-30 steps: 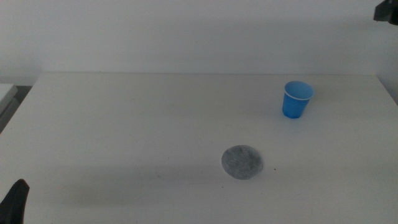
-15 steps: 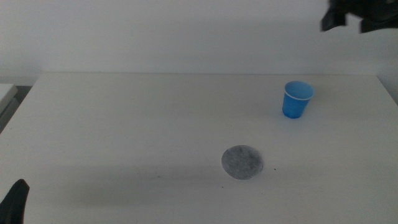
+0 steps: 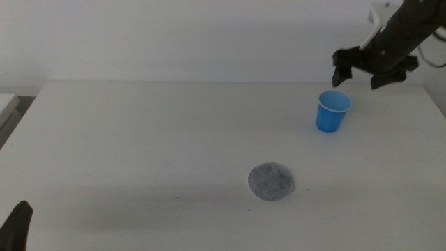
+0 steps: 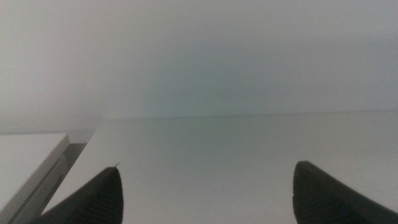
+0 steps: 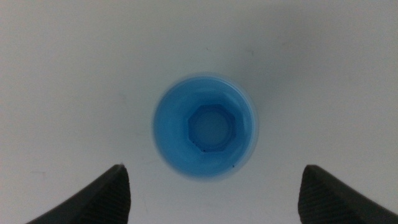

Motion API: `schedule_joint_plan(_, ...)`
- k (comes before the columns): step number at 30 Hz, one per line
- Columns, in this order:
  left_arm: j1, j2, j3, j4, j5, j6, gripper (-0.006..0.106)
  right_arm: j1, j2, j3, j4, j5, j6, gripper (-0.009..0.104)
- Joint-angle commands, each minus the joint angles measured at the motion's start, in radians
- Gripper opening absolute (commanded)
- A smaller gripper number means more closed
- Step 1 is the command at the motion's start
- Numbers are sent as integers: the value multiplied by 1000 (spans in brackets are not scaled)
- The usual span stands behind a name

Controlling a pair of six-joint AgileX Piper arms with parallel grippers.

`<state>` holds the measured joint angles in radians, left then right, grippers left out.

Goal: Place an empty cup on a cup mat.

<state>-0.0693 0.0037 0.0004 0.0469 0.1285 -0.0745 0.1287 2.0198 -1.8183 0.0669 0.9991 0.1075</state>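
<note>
The blue cup (image 3: pixel 332 111) stands upright and empty at the table's far right. The right wrist view looks straight down into the cup (image 5: pixel 205 127). My right gripper (image 3: pixel 360 75) hangs open a little above and behind the cup, its jaws wide apart and not touching it; in its own wrist view the right gripper (image 5: pixel 211 196) frames the cup. The grey speckled cup mat (image 3: pixel 271 181) lies flat near the table's middle front, well apart from the cup. My left gripper (image 4: pixel 208 196) is open and empty, waiting at the front left corner (image 3: pixel 15 226).
The white table (image 3: pixel 153 139) has its right edge well beyond the cup. A pale ledge (image 3: pixel 5 104) lies off the table's left side and shows in the left wrist view (image 4: pixel 28 158).
My right arm has come down from the top right corner toward the cup and now hangs just above it. The cup, mat and left gripper have not moved.
</note>
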Motion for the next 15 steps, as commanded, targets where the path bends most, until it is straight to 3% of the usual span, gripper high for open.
schedule_joint_plan(1, -1, -4, 0, -2, -13, -3, 94, 0, 34, -9, -15, -24, 19, 86)
schedule_joint_plan(8, -1, -4, 0, -2, -13, -3, 94, 0, 140, -9, -19, -92, 30, 83)
schedule_joint_plan(12, -1, -4, 0, -2, -13, -3, 94, 0, 182, -9, -19, -129, 33, 72)
schedule_joint_plan(15, -1, -4, 0, -2, -13, -3, 94, 0, 200, -9, -19, -134, 33, 57)
